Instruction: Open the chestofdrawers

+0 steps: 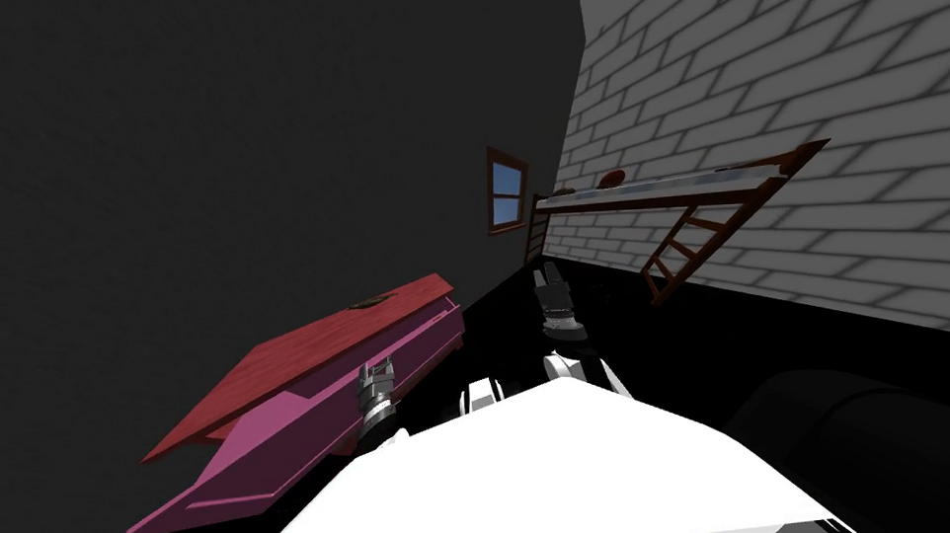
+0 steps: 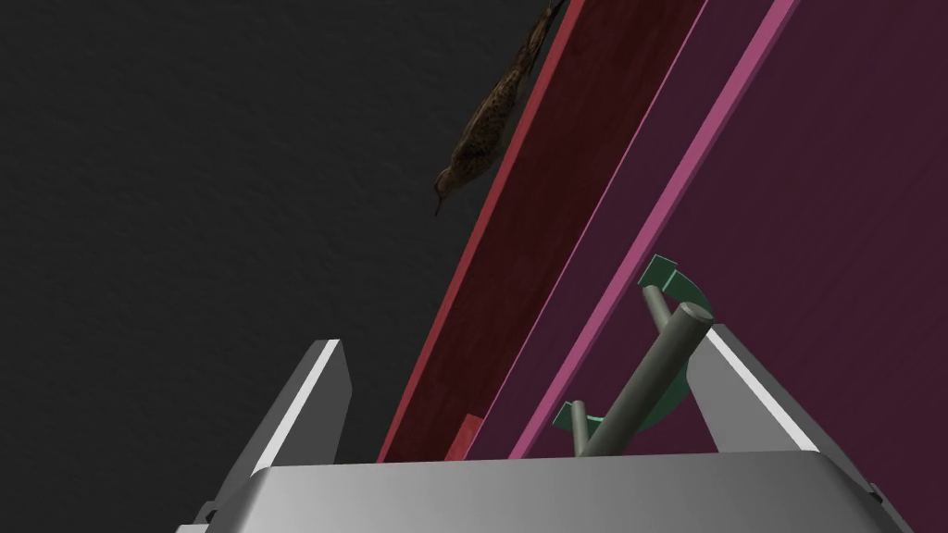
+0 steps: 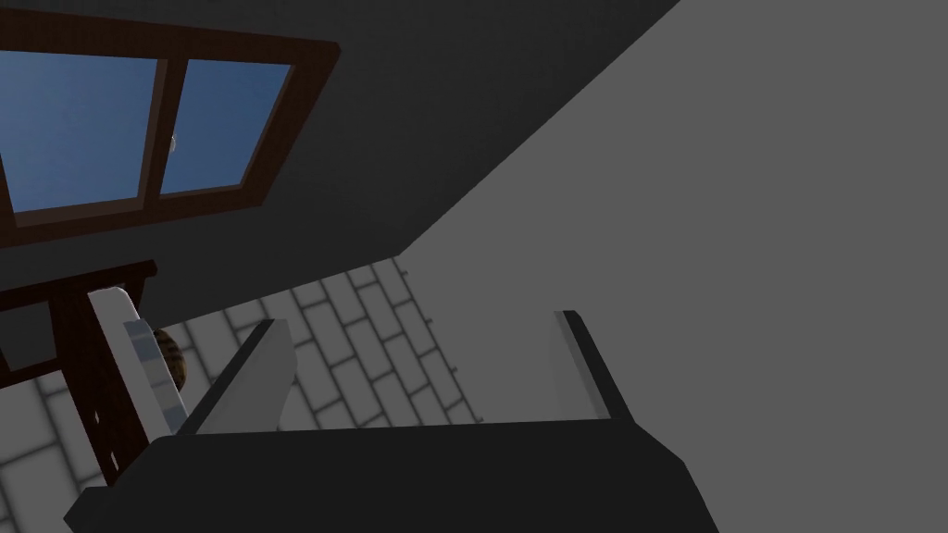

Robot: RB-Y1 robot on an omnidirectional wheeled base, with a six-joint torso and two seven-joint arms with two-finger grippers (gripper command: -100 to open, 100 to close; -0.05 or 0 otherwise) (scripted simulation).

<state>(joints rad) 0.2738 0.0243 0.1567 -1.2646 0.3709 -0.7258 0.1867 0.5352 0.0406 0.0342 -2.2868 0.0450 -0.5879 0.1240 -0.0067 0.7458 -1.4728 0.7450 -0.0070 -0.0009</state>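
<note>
— Where is the chest of drawers (image 1: pixel 328 348)?

— At about 8 o'clock in the head view, low against the dark wall (image 1: pixel 212 139). It has a red top (image 1: pixel 270 384) over a magenta front (image 1: pixel 416 345). A small brown mottled thing (image 1: pixel 371 303) lies on the top, toward its far end.

— And our left tool (image 1: pixel 378 366)?

— It is at the magenta front, roughly 7 o'clock from the picture's middle. In the left wrist view its two fingers (image 2: pixel 310 407) stand wide apart and hold nothing. The grey bar handle (image 2: pixel 653 370), on green mounts (image 2: pixel 662 273), lies between them, close against the finger on the front's side. We cannot tell whether they touch. The other finger stands out past the red top's edge, before the dark wall.

— Does a drawer stand out?

— We cannot tell. A lighter pink strip (image 2: pixel 650 231) runs between the red top and the darker front.

— Our right tool (image 1: pixel 548 274)?

— Near 4 o'clock, well apart from the chest. Its fingers (image 3: pixel 250 379) are spread about a third of its view's width, with nothing between them.
</note>
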